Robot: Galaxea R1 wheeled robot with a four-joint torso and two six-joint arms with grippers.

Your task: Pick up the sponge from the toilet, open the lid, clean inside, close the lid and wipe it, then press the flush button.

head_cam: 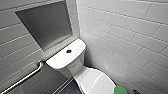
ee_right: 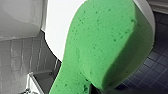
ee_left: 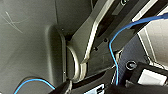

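Where two white-tiled walls (head_cam: 130,30) meet in a corner, we mark the toilet (head_cam: 75,66) as the head view shows it: its tank backs into the corner and its lid (head_cam: 97,80) lies shut over the bowl. Flush button (head_cam: 68,51): the dark round spot in the middle of the tank top. Sponge (head_cam: 120,90): the bright green shape at the lower edge of the head view, just beside the front rim of the lid; whether it touches the lid we cannot tell from there. On the wall to the left of the tank we note a flat, framed grey panel and, below it, a metal grab bar (head_cam: 25,77) running aslant. Dark tiled floor (head_cam: 71,89) shows between the bar and the bowl. From the right wrist view we see the sponge close up and tilted, its porous green face and thick edge in front of the white lid, with dark blue floor beside it. Right gripper (ee_right: 93,88): its fingers (ee_right: 98,90) show as a dark part at the sponge's near end and appear closed on it. Left gripper (ee_left: 87,87): it faces the robot's own dark housing (ee_left: 30,50) and a blue cable (ee_left: 150,19); whether it is open or closed we cannot tell.
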